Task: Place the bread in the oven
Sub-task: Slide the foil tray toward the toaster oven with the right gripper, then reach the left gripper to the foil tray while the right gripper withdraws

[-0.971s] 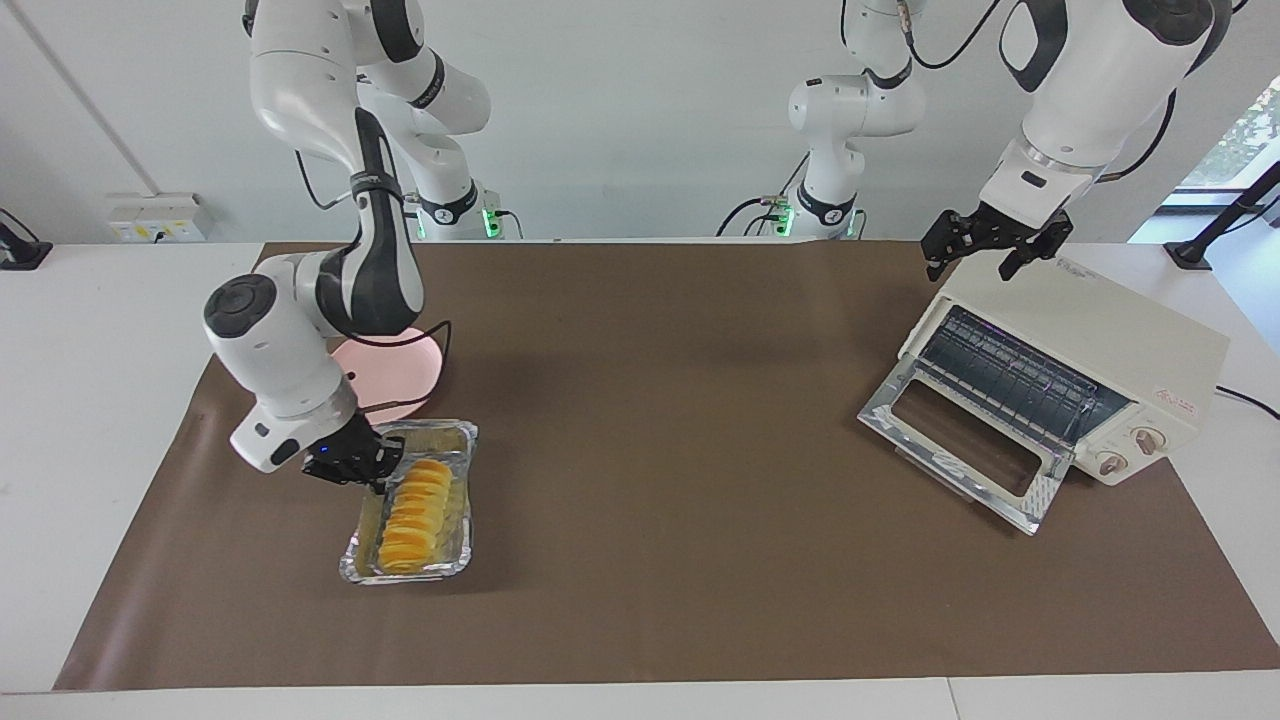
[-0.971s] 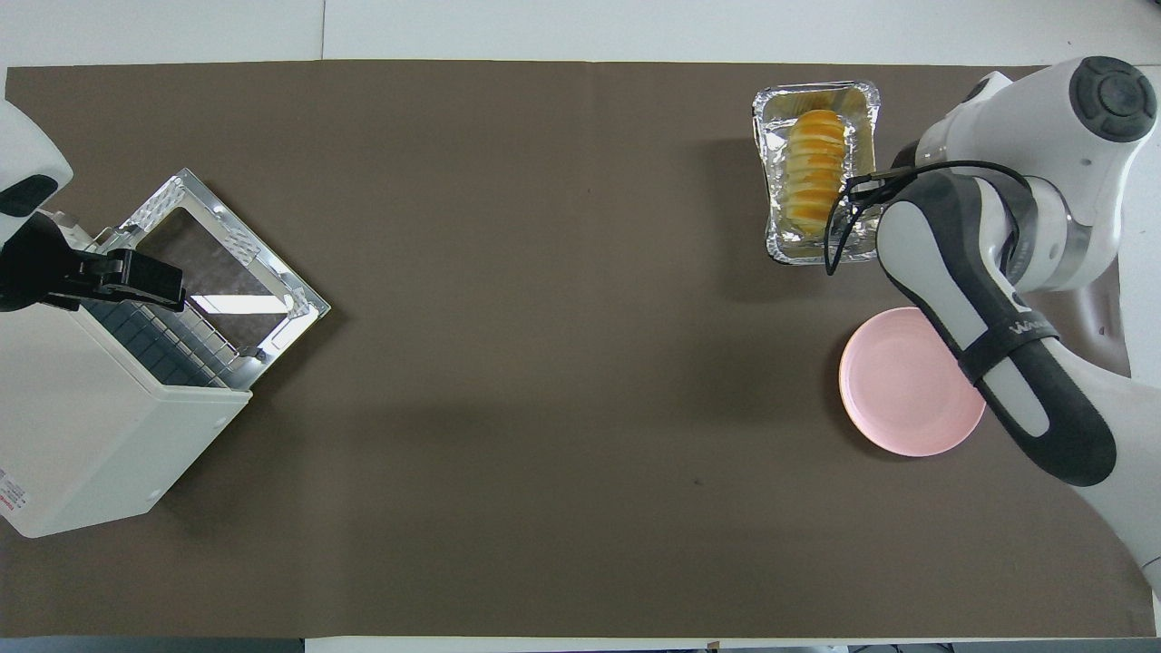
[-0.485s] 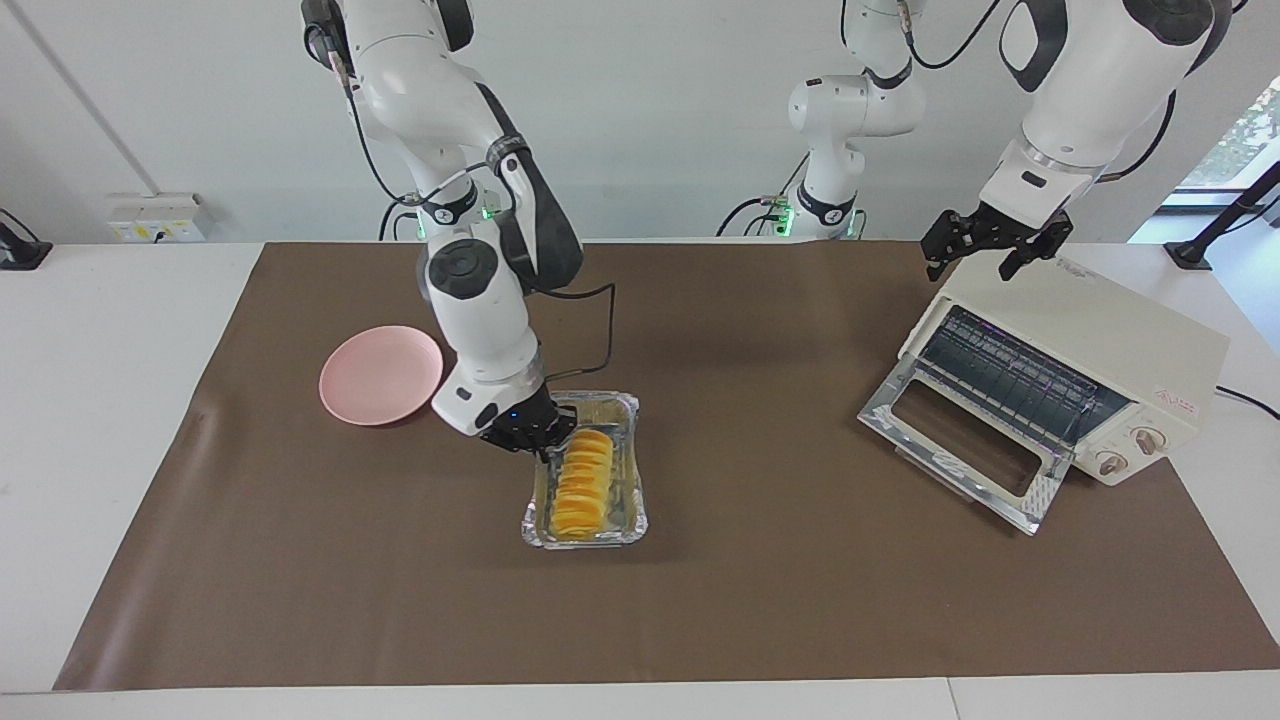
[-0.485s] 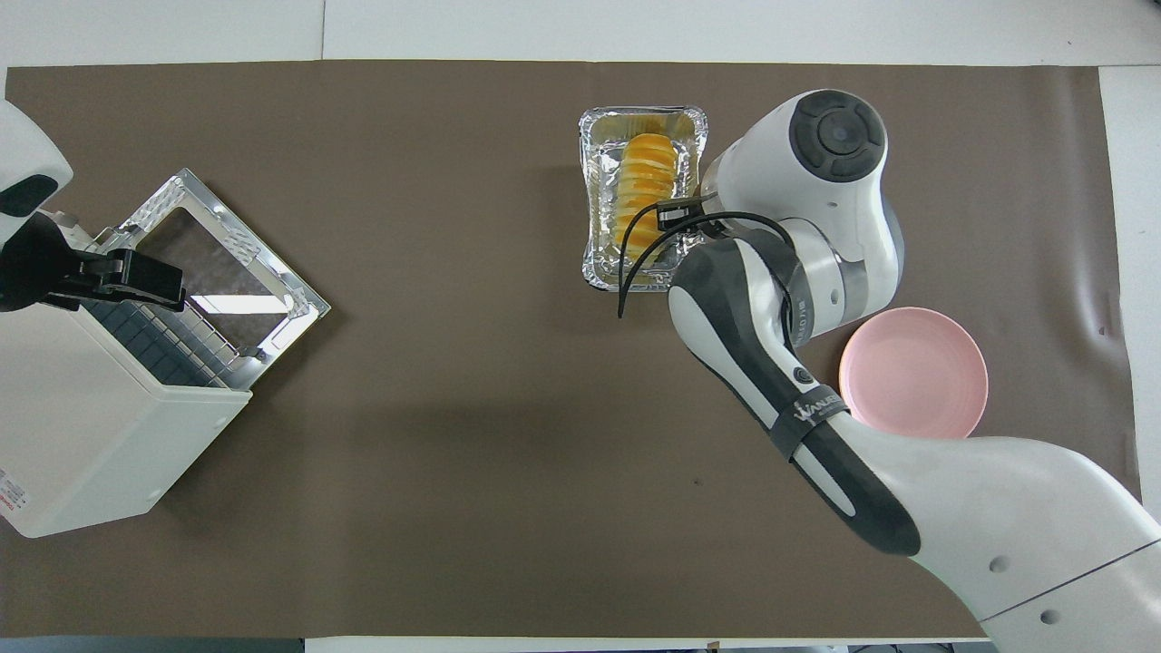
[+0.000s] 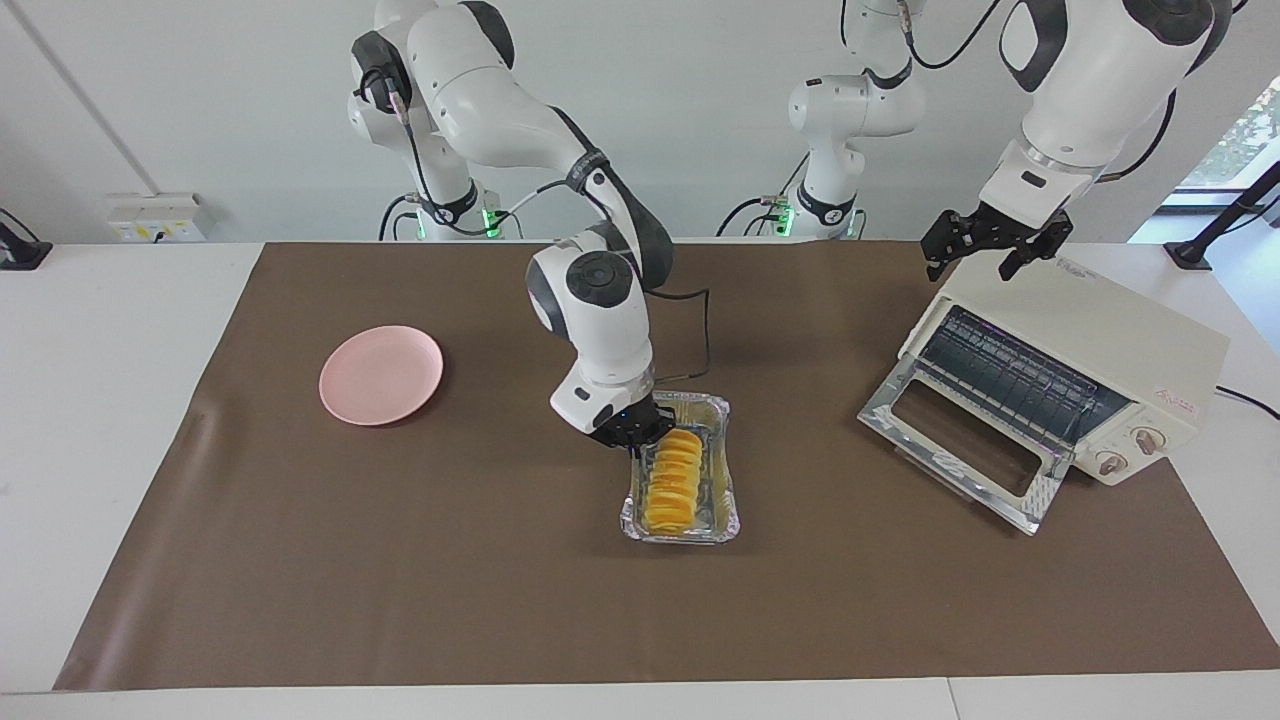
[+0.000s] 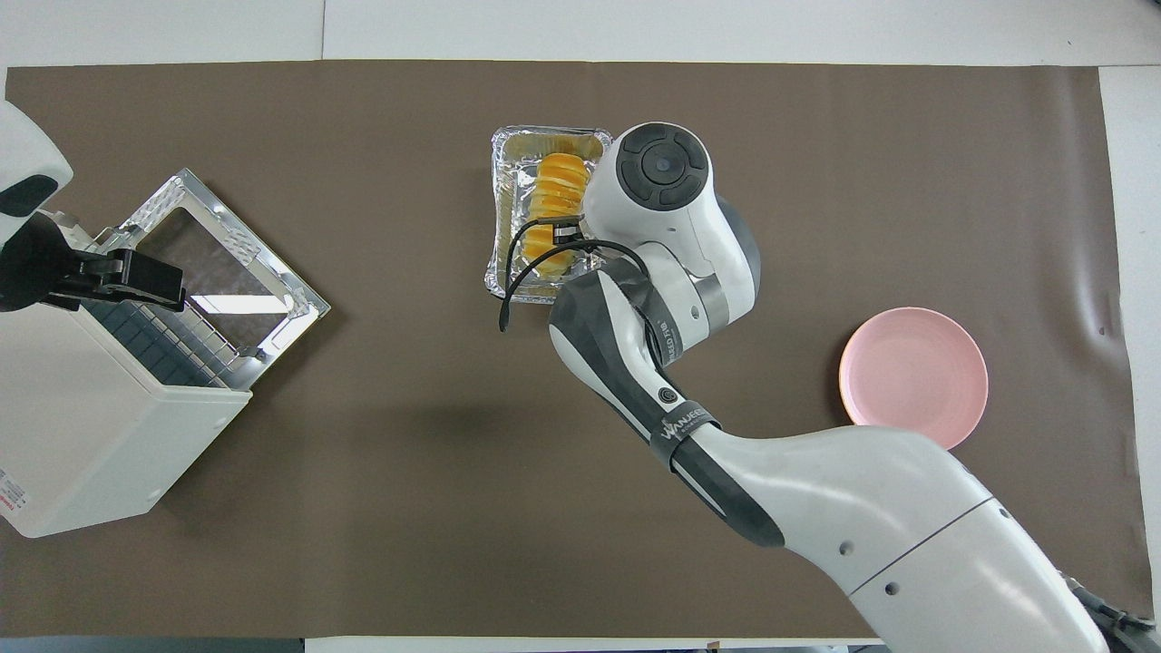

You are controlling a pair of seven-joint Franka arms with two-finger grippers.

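1 bread (image 5: 673,482) in tray (image 5: 722,520), right gripper (image 5: 640,440) gripping tray.

Plain white wall (image 5: 650,120), white table (image 5: 100,350) under a brown mat (image 5: 480,600), window (image 5: 1245,130) at one edge, wall socket (image 5: 155,217)

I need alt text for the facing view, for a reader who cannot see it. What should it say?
The right gripper, shut on the rim of a foil tray that holds the bread, has the tray at the middle of the brown table. The left gripper hangs open over the oven, whose door is down. A pink plate lies toward the right arm's end.
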